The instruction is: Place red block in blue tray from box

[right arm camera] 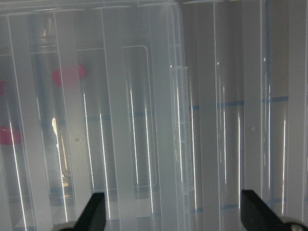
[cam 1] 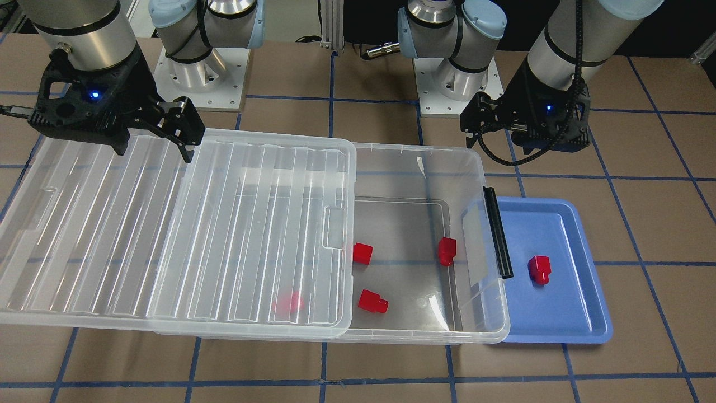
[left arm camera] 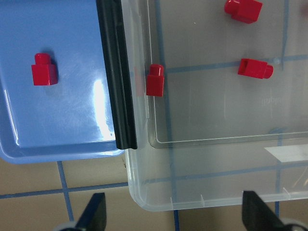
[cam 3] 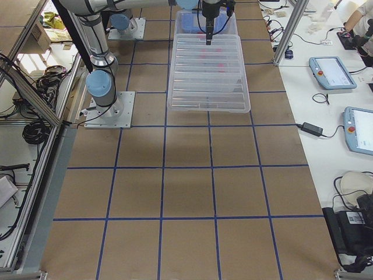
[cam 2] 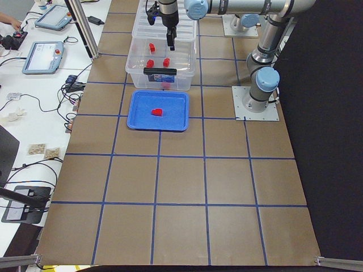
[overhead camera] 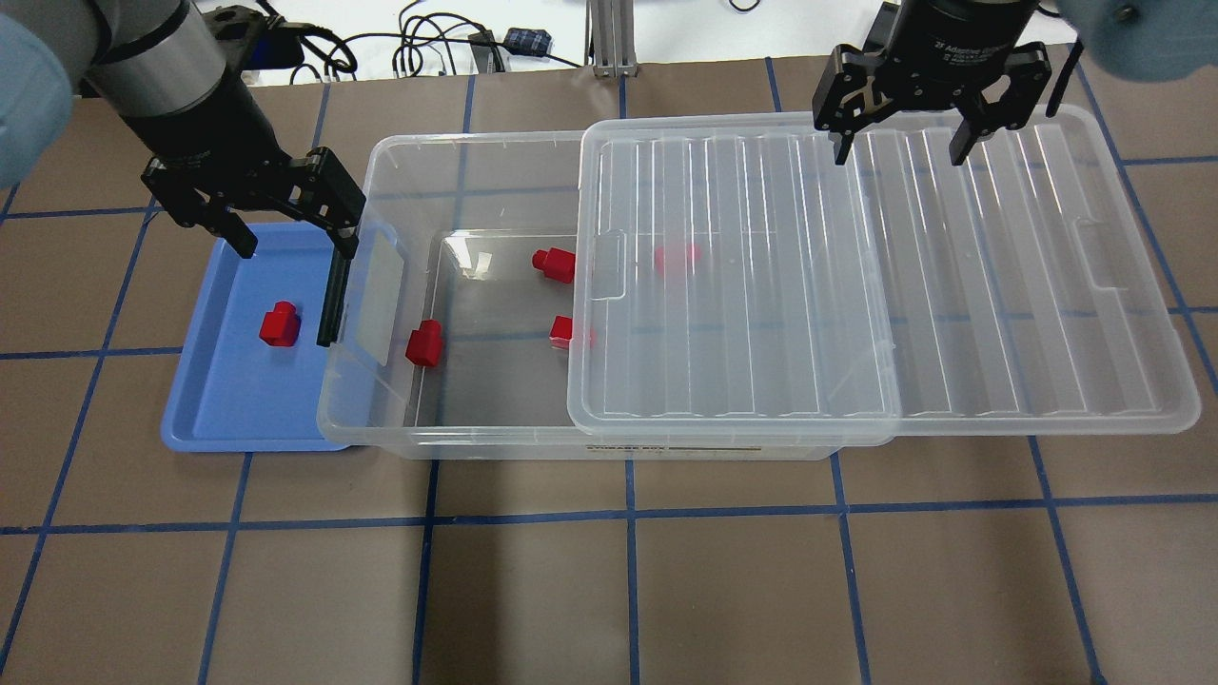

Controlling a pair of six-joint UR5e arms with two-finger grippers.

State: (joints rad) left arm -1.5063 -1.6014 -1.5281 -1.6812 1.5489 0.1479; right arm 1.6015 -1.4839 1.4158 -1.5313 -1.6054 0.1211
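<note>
The clear box [overhead camera: 476,442] stands open at its left end; its ribbed lid [overhead camera: 856,285] is slid off to the right. One red block [overhead camera: 279,324] lies in the blue tray [overhead camera: 228,409], beside the box's black clip handle [overhead camera: 332,295]. Three red blocks [overhead camera: 424,343] [overhead camera: 555,264] [overhead camera: 563,330] lie on the box floor; another [overhead camera: 677,256] shows blurred under the lid. My left gripper [overhead camera: 293,238] is open and empty, above the seam between tray and box. My right gripper [overhead camera: 899,143] is open and empty above the lid's far edge.
The lid overhangs the box and rests partly over the brown table [overhead camera: 628,590] with its blue grid lines. Both arm bases [cam 1: 196,73] stand behind the box in the front-facing view. Cables and tablets lie beyond the table's edge.
</note>
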